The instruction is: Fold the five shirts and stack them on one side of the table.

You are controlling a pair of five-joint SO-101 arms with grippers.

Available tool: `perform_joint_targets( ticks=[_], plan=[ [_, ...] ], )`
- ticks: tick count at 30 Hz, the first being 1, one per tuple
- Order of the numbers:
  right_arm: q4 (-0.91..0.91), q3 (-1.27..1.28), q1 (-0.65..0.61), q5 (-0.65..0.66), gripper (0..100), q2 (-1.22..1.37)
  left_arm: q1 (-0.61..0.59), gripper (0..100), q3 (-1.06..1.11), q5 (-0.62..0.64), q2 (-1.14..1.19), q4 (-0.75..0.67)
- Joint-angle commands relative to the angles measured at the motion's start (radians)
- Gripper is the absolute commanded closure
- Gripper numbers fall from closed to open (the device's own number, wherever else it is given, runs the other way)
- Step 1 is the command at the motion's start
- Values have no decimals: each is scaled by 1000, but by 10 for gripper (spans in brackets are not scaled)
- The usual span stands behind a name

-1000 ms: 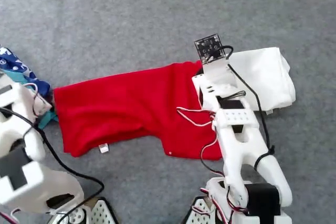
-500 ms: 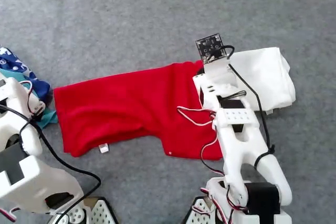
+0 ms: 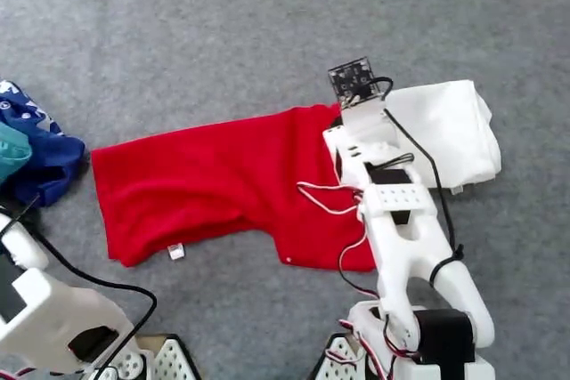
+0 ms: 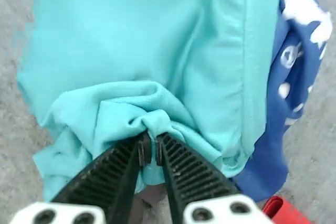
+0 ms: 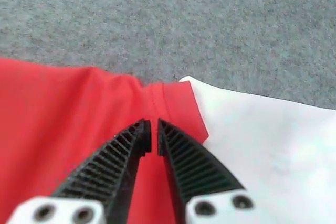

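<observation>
The left pincer is clamped on a small ridge of the turquoise shirt. The cloth bunches right at its tips and spreads out ahead of them. The blue patterned shirt lies off to one side of the pincer, partly beneath the turquoise. The right pincer has its jaws drawn almost together with nothing seen between them. It sits over the edge of the red shirt, whose corner is just ahead of the tips. The folded white shirt touches that corner, and bare grey worktop lies beyond both.

The step in hand looks to be pulling the turquoise shirt free of the heap. The pinch takes only one thin fold, so a slow, low drag away from the blue shirt should serve better than a high lift, which could let the cloth slip or carry the blue one along. The red shirt lies folded in half but not yet folded up. The right pincer would need to open before taking that corner, and should bite red cloth only, clear of the white
</observation>
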Motion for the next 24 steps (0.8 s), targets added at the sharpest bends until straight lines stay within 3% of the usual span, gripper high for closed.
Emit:
perform_joint_targets(
  ticks=[1,7,13,16,21,24],
  plan=[
    [-15,-42,-23,6,973,-7,28,886,-73,14,-9,5],
    [144,-191,-21,55,980,1,131,811,-160,114,-25,94],
    [325,-475,-41,178,980,105,285,813,-357,109,-66,313],
    [463,-653,-44,181,978,214,377,878,-369,109,-55,367],
    [603,-888,-46,181,979,443,476,965,-157,18,18,301],
    [629,-964,-40,181,980,585,483,967,38,-17,121,84]
  ],
)
